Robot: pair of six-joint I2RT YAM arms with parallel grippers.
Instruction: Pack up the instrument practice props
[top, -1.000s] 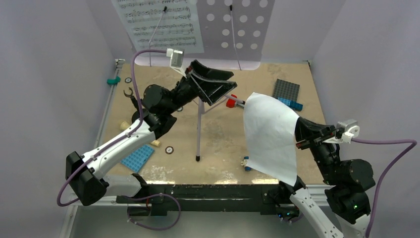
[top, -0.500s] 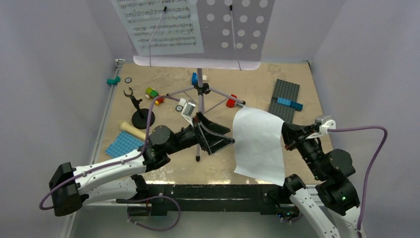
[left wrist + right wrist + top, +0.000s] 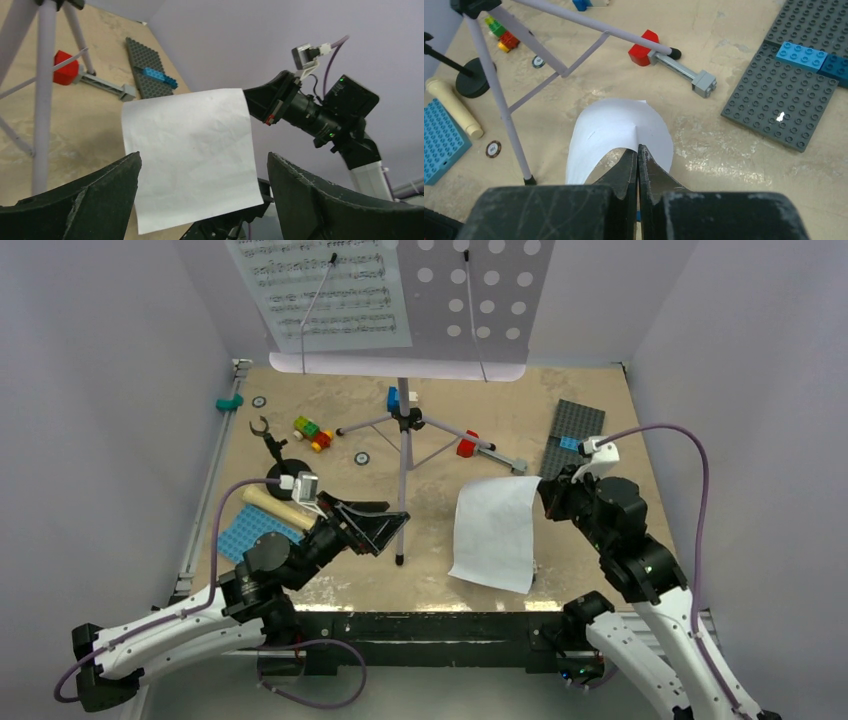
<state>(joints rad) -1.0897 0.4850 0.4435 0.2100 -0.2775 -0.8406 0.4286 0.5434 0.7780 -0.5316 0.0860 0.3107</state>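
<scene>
The lilac perforated music stand [image 3: 485, 300] stands at the back on a thin tripod [image 3: 403, 470], with one white sheet-music page [image 3: 325, 290] clipped to it. My right gripper [image 3: 545, 495] is shut on a second white page [image 3: 495, 532], blank side showing, hanging curled above the table; it also shows in the right wrist view [image 3: 616, 127] and the left wrist view [image 3: 192, 150]. My left gripper [image 3: 385, 530] is open and empty, left of that page. The cream-yellow toy microphone [image 3: 268, 505] lies at the left beside the black round-base mic stand [image 3: 283, 472].
A grey studded baseplate [image 3: 572, 435] with blue bricks lies at the right; a blue baseplate [image 3: 238, 535] lies at the left. A red brick [image 3: 466, 447] and a grey bar [image 3: 503, 459] sit by a tripod leg. Coloured bricks [image 3: 310, 430] lie mid-left.
My left arm has pulled back from the tripod toward the near left, jaws still open. My right arm has carried the page forward and down, nearer the table's middle.
</scene>
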